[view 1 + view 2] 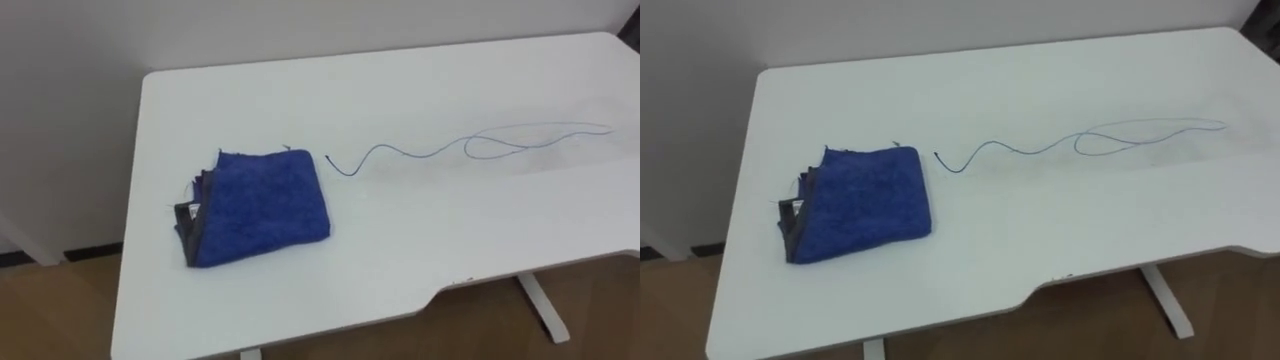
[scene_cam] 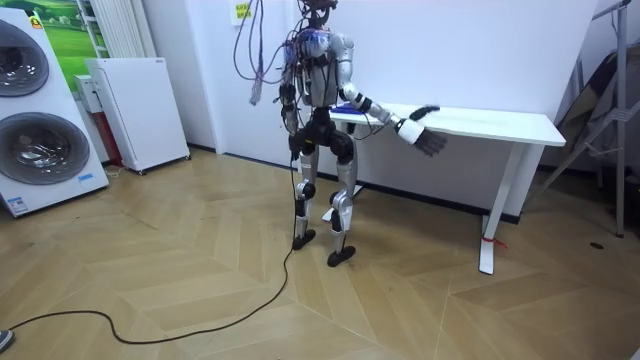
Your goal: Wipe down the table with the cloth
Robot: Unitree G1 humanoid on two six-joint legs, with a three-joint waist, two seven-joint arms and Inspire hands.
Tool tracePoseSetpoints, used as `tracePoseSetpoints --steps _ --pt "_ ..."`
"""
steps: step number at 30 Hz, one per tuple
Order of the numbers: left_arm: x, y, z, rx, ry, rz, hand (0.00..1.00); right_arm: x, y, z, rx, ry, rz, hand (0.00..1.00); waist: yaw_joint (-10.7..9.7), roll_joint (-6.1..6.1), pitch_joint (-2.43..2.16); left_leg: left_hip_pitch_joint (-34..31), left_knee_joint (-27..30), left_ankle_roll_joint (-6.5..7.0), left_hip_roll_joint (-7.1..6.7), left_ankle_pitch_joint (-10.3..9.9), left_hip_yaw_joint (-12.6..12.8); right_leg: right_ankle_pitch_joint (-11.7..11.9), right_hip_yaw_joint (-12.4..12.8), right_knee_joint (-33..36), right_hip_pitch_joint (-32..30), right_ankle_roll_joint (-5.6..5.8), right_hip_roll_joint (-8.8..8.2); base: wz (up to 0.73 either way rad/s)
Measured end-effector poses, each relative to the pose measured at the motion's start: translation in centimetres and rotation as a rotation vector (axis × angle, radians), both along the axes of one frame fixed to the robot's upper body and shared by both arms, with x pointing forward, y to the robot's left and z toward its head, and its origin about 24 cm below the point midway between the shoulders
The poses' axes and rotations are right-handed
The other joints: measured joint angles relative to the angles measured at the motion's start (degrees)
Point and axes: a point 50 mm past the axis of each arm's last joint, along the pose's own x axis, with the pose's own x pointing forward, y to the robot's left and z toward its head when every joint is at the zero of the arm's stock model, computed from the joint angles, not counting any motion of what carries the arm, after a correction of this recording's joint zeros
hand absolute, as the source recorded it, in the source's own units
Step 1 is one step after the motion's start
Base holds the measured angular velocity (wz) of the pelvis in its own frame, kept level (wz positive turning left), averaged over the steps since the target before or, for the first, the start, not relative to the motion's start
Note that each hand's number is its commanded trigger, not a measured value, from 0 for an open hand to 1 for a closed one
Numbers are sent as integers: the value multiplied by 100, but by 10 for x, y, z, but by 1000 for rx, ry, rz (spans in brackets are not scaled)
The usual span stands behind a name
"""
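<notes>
A folded blue cloth lies on the left part of the white table, a dark tag at its left edge. From beside the cloth a thin blue scribbled line runs rightwards across the tabletop and ends in loops. In the room view I stand at the table's left end. My right hand is stretched out in front of the table's edge with its fingers straight, holding nothing. My left hand stays close to my body and its fingers are too small to read.
The table stands against a white wall, and its leg shows under the right front edge. Two washing machines and a white cabinet stand at the room view's left. A folded metal frame leans at the right. Wooden floor lies around me.
</notes>
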Motion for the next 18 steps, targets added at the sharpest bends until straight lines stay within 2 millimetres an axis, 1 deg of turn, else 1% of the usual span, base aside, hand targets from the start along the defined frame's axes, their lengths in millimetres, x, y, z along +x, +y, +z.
tracePoseSetpoints --steps 1,2,3,4,5,6,7,8,10,11,13,15,16,18 --pt "2 0 1 7 -8 -20 0 9 2 11 -91 -6 49 0 42 19 -8 2 -8 0 0 0 5 0 -55 -6 -5 0 -1 0" --pt "3 1 2 12 -12 -30 0 12 3 17 -138 -7 75 0 54 6 -3 4 -12 0 1 0 4 0 -108 -6 -2 0 -4 0" --pt "6 2 3 17 -22 -40 0 19 4 28 -217 -19 117 0 128 -25 14 5 -19 0 3 0 2 1 -179 1 -1 -1 -8 3" --pt "7 3 3 22 -27 -46 0 27 7 39 -286 -38 160 0 175 0 1 4 -22 0 5 0 -4 1 -249 4 0 -1 -12 0" --pt "7 4 4 24 -28 -46 0 31 9 45 -318 -49 185 0 193 -23 14 7 -28 0 6 0 -6 1 -271 3 0 -1 -13 4" --pt "6 7 4 31 -30 -48 0 37 12 54 -387 -59 229 0 243 -21 17 5 -32 0 8 0 -30 1 -307 3 5 -1 -13 6" --pt "5 9 5 40 -31 -50 0 45 15 63 -459 -64 275 0 260 -37 25 -2 -39 0 9 0 -48 1 -321 3 5 -1 -14 7" --pt "4 10 5 43 -28 -50 0 48 17 68 -499 -63 301 0 260 -44 29 -1 -43 0 10 0 -51 1 -323 0 5 -1 -14 6" --pt "2 10 5 46 -22 -67 0 58 27 86 -654 -73 395 0 287 -53 28 0 -47 0 11 0 -75 1 -348 -1 15 0 -13 6" --pt "1 10 5 44 -21 -68 0 60 30 91 -688 -83 415 0 300 -57 30 -1 -50 0 11 0 -79 1 -355 2 15 0 -13 4" --pt "1 8 5 42 -20 -77 0 67 43 109 -805 -132 483 0 401 -70 32 -2 -56 0 14 0 -81 0 -360 0 7 0 -11 0" --pt "3 7 5 40 -29 -87 0 71 49 121 -875 -161 531 0 471 -90 22 2 -73 0 13 0 -95 0 -378 1 17 0 -12 2" --pt "3 7 5 40 -31 -87 0 77 55 130 -909 -196 562 0 522 -107 23 14 -83 -3 14 3 -90 0 -391 -2 20 0 -12 0" --pt "4 7 5 38 -31 -90 0 84 63 140 -979 -221 603 0 557 -128 29 32 -83 -3 14 4 -104 0 -400 -9 54 0 -11 5"
